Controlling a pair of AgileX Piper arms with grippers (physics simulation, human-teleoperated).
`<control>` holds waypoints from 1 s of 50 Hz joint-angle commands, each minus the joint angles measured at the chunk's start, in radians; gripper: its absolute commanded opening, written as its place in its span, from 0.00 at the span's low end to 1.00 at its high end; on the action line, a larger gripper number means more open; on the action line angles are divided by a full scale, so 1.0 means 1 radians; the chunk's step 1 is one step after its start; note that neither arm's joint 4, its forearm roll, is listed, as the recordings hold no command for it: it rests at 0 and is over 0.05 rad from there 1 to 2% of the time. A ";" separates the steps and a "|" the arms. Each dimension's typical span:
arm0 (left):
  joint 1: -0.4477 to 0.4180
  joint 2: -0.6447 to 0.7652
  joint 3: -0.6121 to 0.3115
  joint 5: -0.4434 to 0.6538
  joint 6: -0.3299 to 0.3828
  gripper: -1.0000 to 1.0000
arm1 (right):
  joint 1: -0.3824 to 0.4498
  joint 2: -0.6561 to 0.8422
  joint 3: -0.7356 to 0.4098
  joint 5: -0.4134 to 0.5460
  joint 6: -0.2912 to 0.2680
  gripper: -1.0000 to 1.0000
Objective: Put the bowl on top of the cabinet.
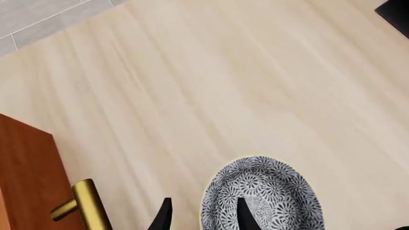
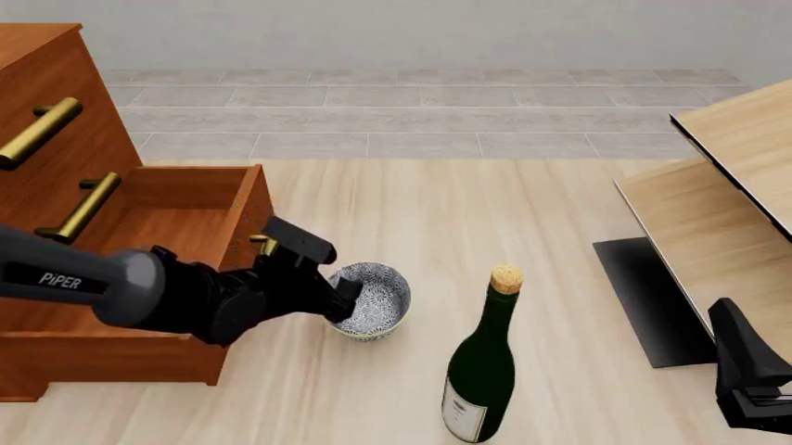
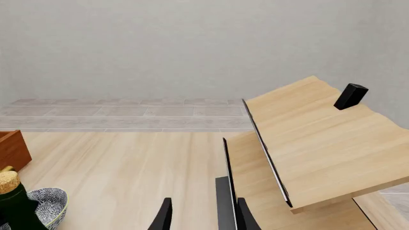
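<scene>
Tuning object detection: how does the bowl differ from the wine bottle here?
The bowl is low, round and open-topped; the wine bottle is tall, narrow and corked. The bowl is white with a blue-grey pattern; the bottle is dark green with a pale label. The left gripper straddles the bowl's rim; nothing touches the bottle. Both stand upright on the light wood floor.

Bright, even sim lighting, all 3 views sharp

No blur, glare or edge distortion; light is diffuse w/ no clear source. Shadows very faint: soft dark patch under the bowl and by the wine bottle base. Brass handle shows mild sheen, no hotspots. Wall and floor evenly lit
</scene>
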 commanded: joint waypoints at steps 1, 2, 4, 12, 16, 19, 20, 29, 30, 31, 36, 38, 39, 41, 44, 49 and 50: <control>-0.003 0.015 0.001 -0.008 0.006 1.00 | 0.000 0.000 0.000 0.000 0.000 1.00; -0.003 0.015 0.000 -0.008 0.006 1.00 | 0.000 0.000 0.000 0.000 0.000 1.00; -0.004 0.018 0.001 -0.010 0.006 1.00 | 0.000 0.000 0.000 0.000 0.000 1.00; -0.007 0.024 -0.003 -0.010 0.010 1.00 | 0.000 0.000 0.000 0.000 0.000 1.00; -0.005 0.030 -0.006 -0.011 0.010 1.00 | 0.000 0.000 0.000 0.000 0.000 1.00; -0.005 0.032 -0.007 -0.012 0.010 1.00 | 0.000 0.000 0.000 0.000 0.000 1.00; -0.005 0.032 -0.007 -0.012 0.010 1.00 | 0.000 0.000 0.000 0.000 0.000 1.00; -0.004 0.051 -0.012 -0.020 0.012 1.00 | 0.000 0.000 0.000 0.000 0.000 1.00; -0.003 0.054 -0.014 -0.020 0.011 1.00 | 0.000 0.000 0.000 0.000 0.000 1.00; -0.002 0.057 -0.016 -0.019 0.010 1.00 | 0.000 0.000 0.000 0.000 0.000 1.00; -0.001 0.065 -0.019 -0.021 0.013 1.00 | 0.000 0.000 0.000 0.000 0.000 1.00; 0.000 0.066 -0.020 -0.021 0.014 1.00 | 0.000 0.000 0.000 0.000 0.000 1.00; 0.003 0.069 -0.021 -0.023 0.017 1.00 | 0.000 0.000 0.000 0.000 0.000 1.00; 0.001 0.071 -0.021 -0.024 0.016 1.00 | 0.000 0.000 0.000 0.000 0.000 1.00; 0.002 0.080 -0.022 -0.028 0.017 1.00 | 0.000 0.000 0.000 0.000 0.000 1.00; 0.007 0.047 -0.013 -0.039 0.030 0.00 | 0.000 0.000 0.000 0.000 0.000 1.00; 0.019 0.038 -0.027 -0.020 0.009 0.00 | 0.000 0.000 0.000 0.000 0.000 1.00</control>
